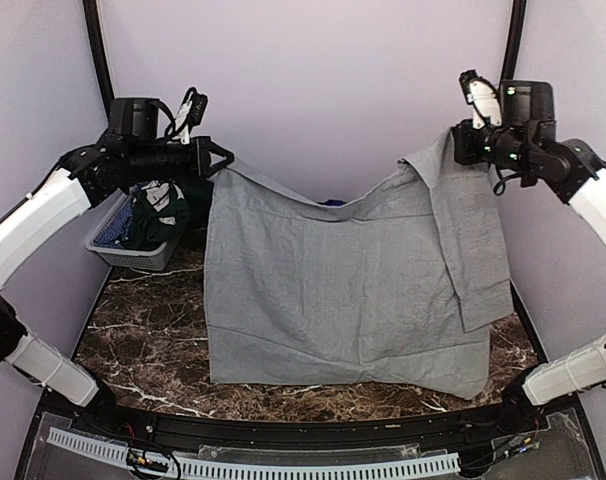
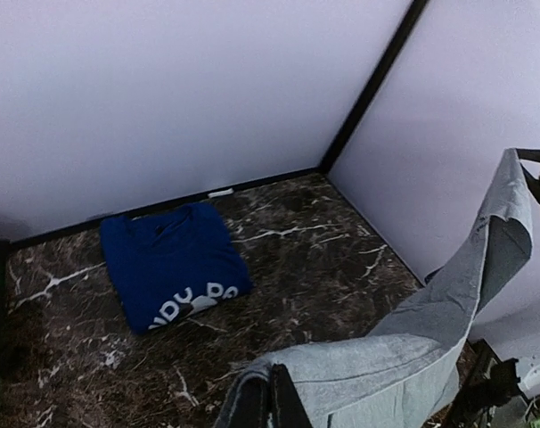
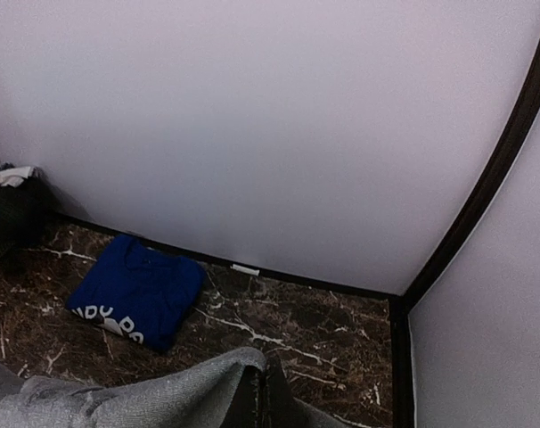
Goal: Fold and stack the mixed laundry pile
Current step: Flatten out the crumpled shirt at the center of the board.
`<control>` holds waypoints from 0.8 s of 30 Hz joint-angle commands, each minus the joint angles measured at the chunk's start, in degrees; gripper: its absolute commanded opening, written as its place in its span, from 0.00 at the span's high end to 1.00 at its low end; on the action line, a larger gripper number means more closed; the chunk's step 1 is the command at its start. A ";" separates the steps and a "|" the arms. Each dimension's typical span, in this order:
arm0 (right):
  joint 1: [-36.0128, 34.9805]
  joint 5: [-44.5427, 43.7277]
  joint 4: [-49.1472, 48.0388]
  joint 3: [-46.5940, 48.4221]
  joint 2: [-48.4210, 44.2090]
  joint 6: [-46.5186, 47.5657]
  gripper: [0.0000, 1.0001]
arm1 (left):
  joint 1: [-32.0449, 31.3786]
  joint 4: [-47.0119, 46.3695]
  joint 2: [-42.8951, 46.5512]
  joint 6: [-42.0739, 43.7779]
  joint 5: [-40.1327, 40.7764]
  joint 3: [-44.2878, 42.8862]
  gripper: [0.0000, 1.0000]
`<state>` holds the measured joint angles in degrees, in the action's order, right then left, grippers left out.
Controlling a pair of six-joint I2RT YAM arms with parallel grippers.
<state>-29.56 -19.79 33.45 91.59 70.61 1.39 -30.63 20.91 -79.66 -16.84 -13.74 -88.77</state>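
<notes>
Top external view: left tool and right tool each clamp shut on an upper corner of the light-grey woven garment, spread above the dark marble counter. Its lower hem appears to rest toward the near edge. A folded royal-blue printed T-shirt lies by the far edge. A grey mesh basket holding dark-green pieces occupies the far-left corner.

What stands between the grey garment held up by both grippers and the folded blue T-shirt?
Nothing visible. The grey garment hangs from the left gripper and right gripper; the marble table between it and the blue T-shirt shows bare in both wrist views. The basket sits off left.
</notes>
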 commanded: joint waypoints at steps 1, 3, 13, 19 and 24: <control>5.96 7.12 -11.64 -0.60 13.04 -2.96 1.00 | 6.94 -8.49 -7.80 -5.67 2.76 2.41 1.00; 7.44 8.03 -11.90 5.53 22.84 -2.81 1.00 | 9.49 -12.16 -13.81 -6.59 1.85 1.17 1.00; 9.94 8.44 14.01 56.40 61.42 -5.06 0.03 | 14.74 -0.63 -42.48 -5.82 7.33 -25.61 0.53; 13.12 16.85 11.37 40.30 48.51 -9.27 0.01 | 14.42 -2.65 -34.25 -3.73 6.33 -18.60 0.25; 12.90 30.73 3.09 7.45 27.12 -10.89 0.05 | 11.42 -6.33 -20.34 -0.86 0.78 0.65 0.23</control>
<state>-16.38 -1.21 41.80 116.16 112.09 -6.55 -16.53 16.73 -113.08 -20.97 -8.38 -99.11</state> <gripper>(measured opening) 0.962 0.767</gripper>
